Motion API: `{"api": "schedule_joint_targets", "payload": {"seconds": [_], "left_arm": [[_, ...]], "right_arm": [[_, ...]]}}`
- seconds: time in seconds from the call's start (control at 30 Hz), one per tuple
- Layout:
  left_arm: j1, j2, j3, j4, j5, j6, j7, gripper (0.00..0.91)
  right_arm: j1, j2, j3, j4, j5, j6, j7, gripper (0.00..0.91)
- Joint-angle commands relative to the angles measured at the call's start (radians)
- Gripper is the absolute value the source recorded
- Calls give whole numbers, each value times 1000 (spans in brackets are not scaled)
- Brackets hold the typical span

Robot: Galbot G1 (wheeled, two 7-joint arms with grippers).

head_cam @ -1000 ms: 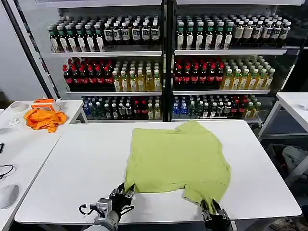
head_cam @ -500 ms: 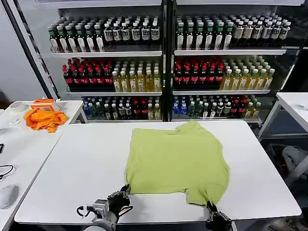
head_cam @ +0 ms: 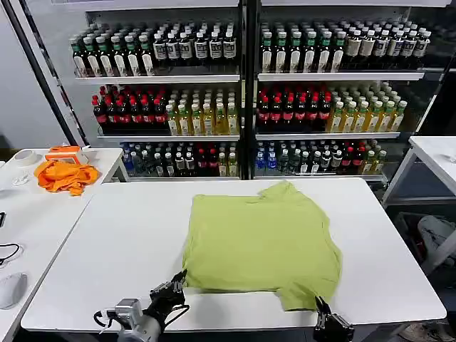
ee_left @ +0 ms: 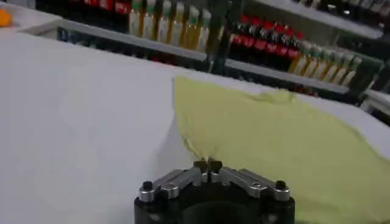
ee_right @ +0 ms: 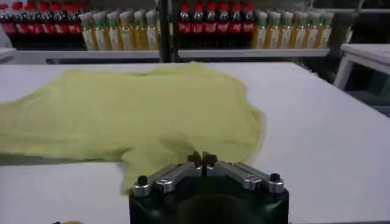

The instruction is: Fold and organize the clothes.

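At the far left of the head view, on a side counter [head_cam: 43, 214], lies a crumpled orange cloth [head_cam: 66, 175], well apart from the work and no part of it. Moving right along the lower edge of the frame, the left gripper [head_cam: 173, 288] holds the near left corner of the T-shirt [head_cam: 263, 242], lifted off the counter; in the left wrist view its jaws are pressed together tip to tip with the fabric between them, and the left gripper [ee_left: 208, 165] points toward the shirt's near left hem. The T-shirt lies spread out in the middle of the white counter [head_cam: 121, 242], its near edge lifted by the grippers, plain lime-green side up, with a sleeve poking out at the far edge and another lobe sagging toward the near right corner; whether a print lies underneath cannot be told from here. Behind it, shelves of bottles [head_cam: 242, 100] fill the upper frame. At the lower right, the right gripper [head_cam: 320, 311] holds the shirt's near right lobe, and the right wrist view shows the right gripper [ee_right: 202, 159] with jaws likewise closed on the fabric. The shirt looks light, soft and limp, so it will probably drape and wrinkle when lifted further, and slide easily on the smooth counter. The best hold is likely a pinch at the near hem corners, one per gripper, taking both layers.
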Motion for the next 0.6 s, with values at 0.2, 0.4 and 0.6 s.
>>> {"api": "schedule_joint_targets", "payload": {"seconds": [0.2,0.4,0.6], "left_arm": [[-36,32,7,17,-32,-24,2,20],[-124,51,30,131,-31,-40,4,20],[-223,64,59,227,-31,-41,8,20]], "right_arm": [[176,-70,26,-37,38,-24,8,0],[335,-142,19,-116,82,-68,-3,0],[426,-203,-11,-205,82,-101,-36,0]]}}
